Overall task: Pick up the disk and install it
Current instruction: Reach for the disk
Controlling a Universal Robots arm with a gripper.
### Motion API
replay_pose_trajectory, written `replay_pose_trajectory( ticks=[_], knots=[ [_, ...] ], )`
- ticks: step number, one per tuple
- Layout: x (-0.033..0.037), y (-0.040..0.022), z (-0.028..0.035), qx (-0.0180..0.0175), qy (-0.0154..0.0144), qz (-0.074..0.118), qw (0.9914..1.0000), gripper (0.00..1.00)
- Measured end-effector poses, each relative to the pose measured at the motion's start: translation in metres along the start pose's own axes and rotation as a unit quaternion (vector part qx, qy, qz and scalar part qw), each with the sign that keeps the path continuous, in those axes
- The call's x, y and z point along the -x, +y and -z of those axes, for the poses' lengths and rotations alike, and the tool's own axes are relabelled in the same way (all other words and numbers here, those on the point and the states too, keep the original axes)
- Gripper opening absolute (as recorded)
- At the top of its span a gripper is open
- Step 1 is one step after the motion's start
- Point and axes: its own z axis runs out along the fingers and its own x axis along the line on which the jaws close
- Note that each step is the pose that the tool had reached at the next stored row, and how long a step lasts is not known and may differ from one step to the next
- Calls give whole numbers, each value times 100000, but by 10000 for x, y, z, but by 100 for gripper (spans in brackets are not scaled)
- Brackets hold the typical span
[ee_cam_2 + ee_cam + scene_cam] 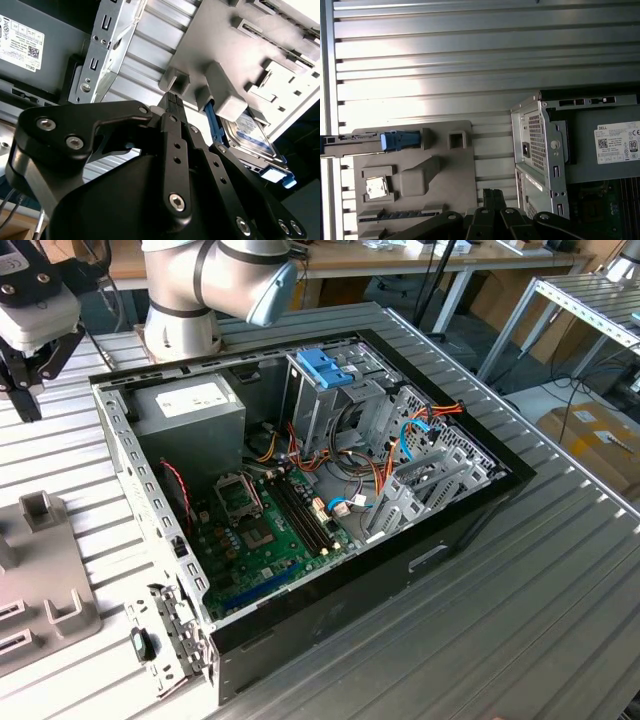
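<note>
The disk (357, 138) stands on edge in a slot of the grey fixture plate (450, 170), with the end of its bright blue carrier (400, 140) facing the plate's middle. In the second wrist view the disk (248, 134) shows its blue-and-white label between grey holder blocks. My gripper (172, 98) is shut with nothing in it. It hovers above the plate, a short way from the disk. In the exterior view the gripper (25, 400) hangs at the far left, beside the open computer case (470, 530).
Inside the case are a grey power supply box (190, 405), a motherboard (265, 530), and a metal drive cage with a blue bracket (325, 365) on top. The fixture plate (45, 590) also holds a small chip (376, 187) and memory sticks (395, 215). The table is ribbed metal.
</note>
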Motion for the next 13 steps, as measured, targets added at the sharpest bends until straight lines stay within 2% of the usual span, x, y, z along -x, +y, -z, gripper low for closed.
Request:
replay_pose_trajectory(
  ticks=[2, 3, 9, 13],
  knots=[
    [-35, -1, -1, -1, 0, 0, 100000, 11],
    [-81, -3, -2, -2, 1, 1, 100000, 11],
    [-253, -4, -13, -58, -4, -12, 100000, 11],
    [-400, 3, -24, -143, -17, -39, 100000, 11]
  ],
)
